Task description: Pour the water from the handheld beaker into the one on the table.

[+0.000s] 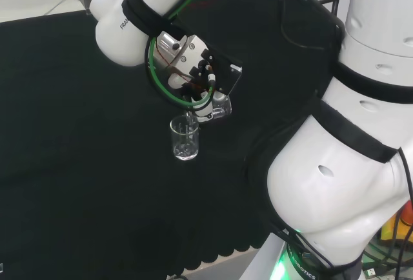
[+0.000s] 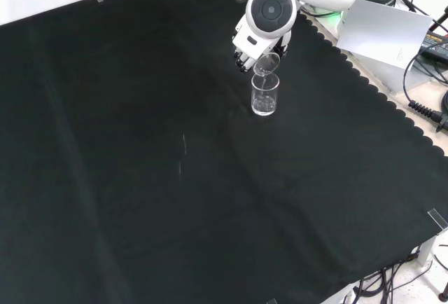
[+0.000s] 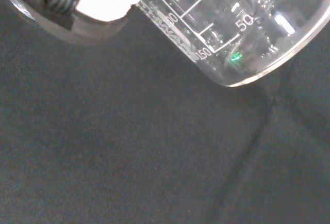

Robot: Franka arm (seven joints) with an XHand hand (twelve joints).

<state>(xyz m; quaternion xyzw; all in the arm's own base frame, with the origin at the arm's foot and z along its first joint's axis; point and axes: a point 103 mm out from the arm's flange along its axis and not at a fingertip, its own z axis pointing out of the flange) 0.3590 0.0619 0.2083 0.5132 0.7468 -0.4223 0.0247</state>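
A clear glass beaker (image 1: 184, 139) stands upright on the black cloth (image 1: 77, 131); in the front view this beaker (image 2: 265, 96) sits just below the arm's grey-capped link (image 2: 269, 10). Directly above it the hand (image 1: 193, 67) is shut on a second clear beaker (image 1: 217, 106), tipped steeply with its lip over the standing beaker's rim. From the front, the held beaker (image 2: 266, 65) shows its round mouth beside the hand (image 2: 243, 53). The wrist view shows the held beaker (image 3: 242, 22) close, with white graduation marks and drops inside. How much water either beaker holds I cannot tell.
The arm's big white links (image 1: 348, 164) stand at the right of the head view. The cloth's scalloped edge (image 2: 381, 97) runs along the right of the front view, with a white box (image 2: 381, 31) and cables (image 2: 427, 108) beyond it.
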